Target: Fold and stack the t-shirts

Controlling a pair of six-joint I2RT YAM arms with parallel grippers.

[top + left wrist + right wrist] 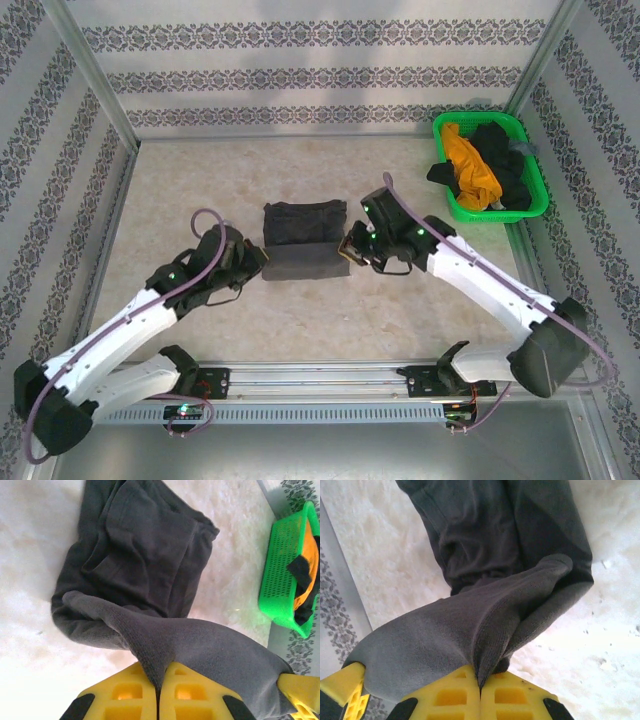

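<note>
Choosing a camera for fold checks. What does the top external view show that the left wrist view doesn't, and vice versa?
Top external: the white arms whole, and the left pincer and right pincer at opposite ends of the charcoal t-shirt. Left wrist: up close, the left pincer shut on a pinched ridge of that cloth. Shared: the charcoal t-shirt, the green basket, the yellow t-shirt in it.

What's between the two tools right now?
The charcoal-grey t-shirt: its near edge runs from left tool to right tool, in the top view.
</note>
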